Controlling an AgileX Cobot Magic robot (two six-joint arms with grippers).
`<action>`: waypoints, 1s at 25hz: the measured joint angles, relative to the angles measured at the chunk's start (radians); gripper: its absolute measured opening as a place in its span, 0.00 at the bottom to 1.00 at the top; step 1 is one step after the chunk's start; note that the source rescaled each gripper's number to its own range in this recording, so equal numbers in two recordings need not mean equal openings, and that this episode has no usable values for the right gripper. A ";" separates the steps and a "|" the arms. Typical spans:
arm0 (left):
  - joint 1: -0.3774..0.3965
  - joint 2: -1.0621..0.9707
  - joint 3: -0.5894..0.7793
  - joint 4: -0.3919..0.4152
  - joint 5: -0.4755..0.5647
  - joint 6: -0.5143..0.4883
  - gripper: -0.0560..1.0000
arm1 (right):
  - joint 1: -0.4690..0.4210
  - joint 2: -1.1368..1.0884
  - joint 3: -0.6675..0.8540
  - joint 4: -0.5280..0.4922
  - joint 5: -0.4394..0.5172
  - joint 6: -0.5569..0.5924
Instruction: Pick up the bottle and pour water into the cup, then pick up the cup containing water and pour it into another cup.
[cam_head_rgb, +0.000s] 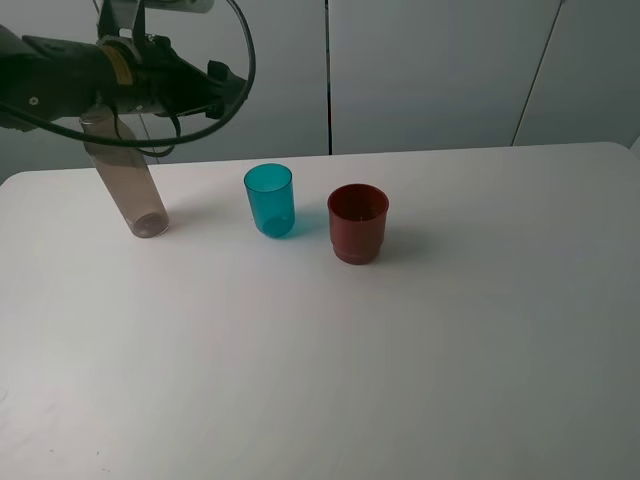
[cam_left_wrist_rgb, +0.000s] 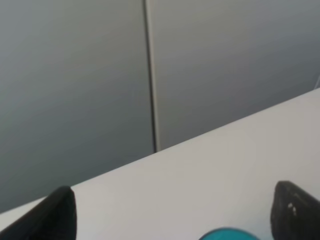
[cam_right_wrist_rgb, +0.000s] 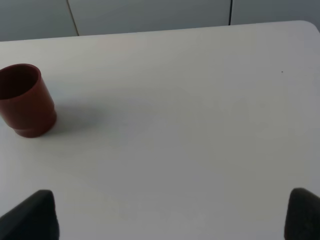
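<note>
- I could read no brand, label or writing on anything.
- The bottle (cam_head_rgb: 127, 180) stood on the table (cam_head_rgb: 400, 350) at far left, capless and leaning, its neck up behind my left arm; I could not tell whether any water was in it.
- The teal cup (cam_head_rgb: 270, 200) stood upright near the middle, well right of the bottle; I could not tell if it held water. Only its rim (cam_left_wrist_rgb: 227, 234) showed in the left wrist view.
- The red cup (cam_head_rgb: 358, 222) stood upright just right of the teal one, apart from it, and looked dry inside (cam_right_wrist_rgb: 22, 102).
- My left gripper (cam_head_rgb: 222, 82) hung above the table, reaching rightward over the bottle's top, fingers (cam_left_wrist_rgb: 60, 215) spread wide with nothing between them.
- My right gripper (cam_right_wrist_rgb: 170, 215) hovered over bare table, fingers spread wide and holding nothing, the red cup well off to one side.
</note>
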 joint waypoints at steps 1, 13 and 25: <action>0.000 -0.035 0.000 -0.007 0.071 -0.001 0.97 | 0.000 0.000 0.000 0.000 0.000 0.000; 0.123 -0.560 0.000 -0.297 0.646 0.230 0.97 | 0.000 0.000 0.000 0.000 0.000 0.000; 0.417 -1.107 0.067 -0.363 1.057 0.356 0.97 | 0.000 0.000 0.000 0.000 0.000 0.000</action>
